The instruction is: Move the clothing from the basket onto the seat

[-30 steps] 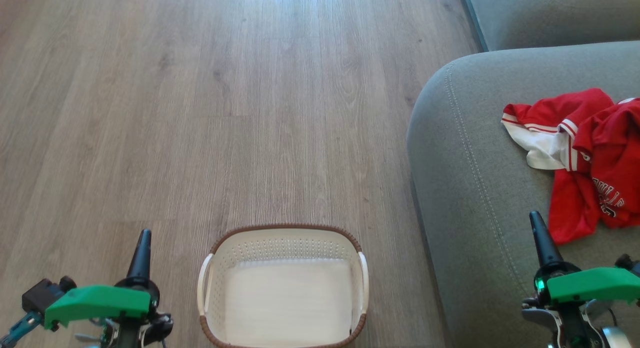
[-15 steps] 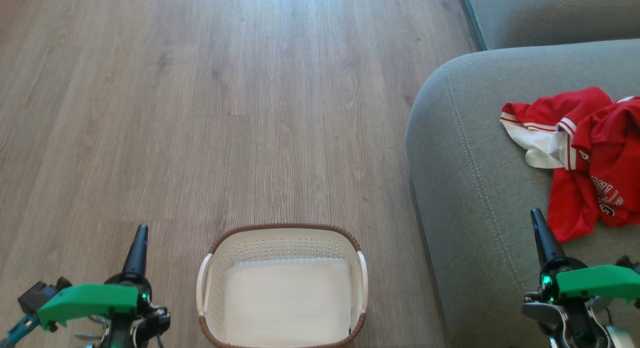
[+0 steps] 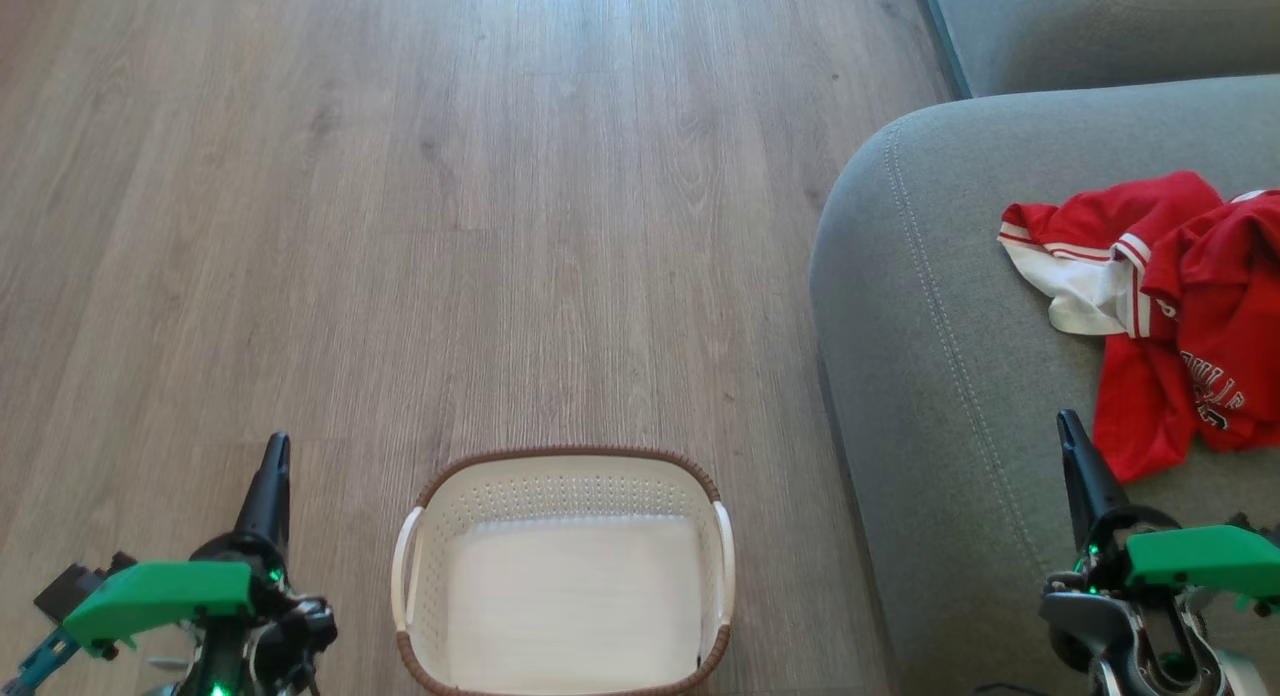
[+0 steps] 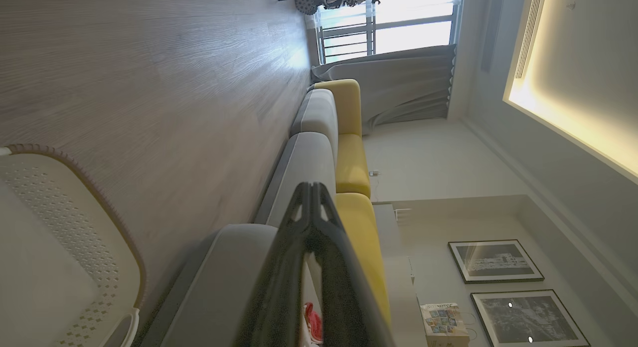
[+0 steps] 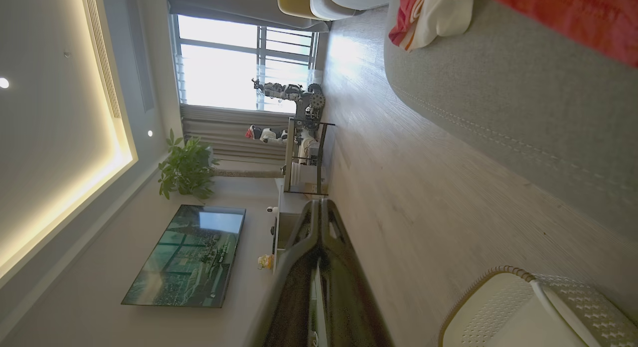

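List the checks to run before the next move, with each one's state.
1. The basket is empty: ok.
2. The clothing lies on the seat: ok.
3. All of the clothing is inside the seat's edge: cannot tell, it runs past the head view's right edge.
4. The left gripper is empty, jaws shut: ok.
5. The right gripper is empty, jaws shut: ok.

Black lettering edged in white (image 3: 1216, 392) stands on the crumpled red jersey (image 3: 1215, 276). Folds in the fabric hide part of the word, and only the letters "ULL" can be made out. A figure just below the lettering is too creased and cropped to read.
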### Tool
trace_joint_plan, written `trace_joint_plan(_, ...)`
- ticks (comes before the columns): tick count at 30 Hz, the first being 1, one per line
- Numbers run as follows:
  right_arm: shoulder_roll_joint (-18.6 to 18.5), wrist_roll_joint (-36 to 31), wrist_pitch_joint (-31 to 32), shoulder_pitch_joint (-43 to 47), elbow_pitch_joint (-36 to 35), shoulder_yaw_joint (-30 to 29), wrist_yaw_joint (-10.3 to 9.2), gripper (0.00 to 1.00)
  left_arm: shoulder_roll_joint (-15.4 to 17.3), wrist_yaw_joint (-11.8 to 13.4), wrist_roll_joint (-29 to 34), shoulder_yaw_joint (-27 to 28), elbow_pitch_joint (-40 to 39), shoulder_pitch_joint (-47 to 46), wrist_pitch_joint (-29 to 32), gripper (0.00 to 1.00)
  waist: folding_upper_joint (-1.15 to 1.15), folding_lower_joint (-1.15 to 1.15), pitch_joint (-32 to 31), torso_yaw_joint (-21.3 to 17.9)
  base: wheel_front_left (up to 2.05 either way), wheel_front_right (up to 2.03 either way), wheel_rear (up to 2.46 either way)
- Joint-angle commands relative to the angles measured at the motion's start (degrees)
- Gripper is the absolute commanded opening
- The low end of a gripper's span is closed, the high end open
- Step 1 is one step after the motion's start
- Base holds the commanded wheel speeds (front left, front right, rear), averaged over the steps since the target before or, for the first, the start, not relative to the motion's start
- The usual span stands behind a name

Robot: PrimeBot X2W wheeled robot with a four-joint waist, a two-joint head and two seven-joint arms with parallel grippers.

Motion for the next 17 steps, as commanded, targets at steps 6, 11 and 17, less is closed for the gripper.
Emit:
trace_joint_plan(6, 0.37, 4.57, 1.61, -3.89, -1.27, 0.29, 0.00, 0.00, -0.24, -0.99, -4.50, 3.48, -1.26, -3.76, 1.50, 0.00, 0.00, 0.00, 0.05, -0.08, 0.00, 0.00, 0.00)
trace_joint_plan(11, 0.48, 5.34, 1.86, -4.03, -1.18, 0.17, 0.00, 0.00, -0.34, -1.10, -5.30, 3.70, -1.22, -3.86, 1.74, 0.00, 0.00, 0.00, 0.06, -0.10, 0.00, 0.00, 0.00)
trace_joint_plan(17, 0.52, 5.29, 1.91, -4.03, -1.17, 0.11, 0.00, 0.00, -0.34, -1.10, -5.29, 3.70, -1.22, -3.86, 1.74, 0.00, 0.00, 0.00, 0.06, -0.10, 0.00, 0.00, 0.00)
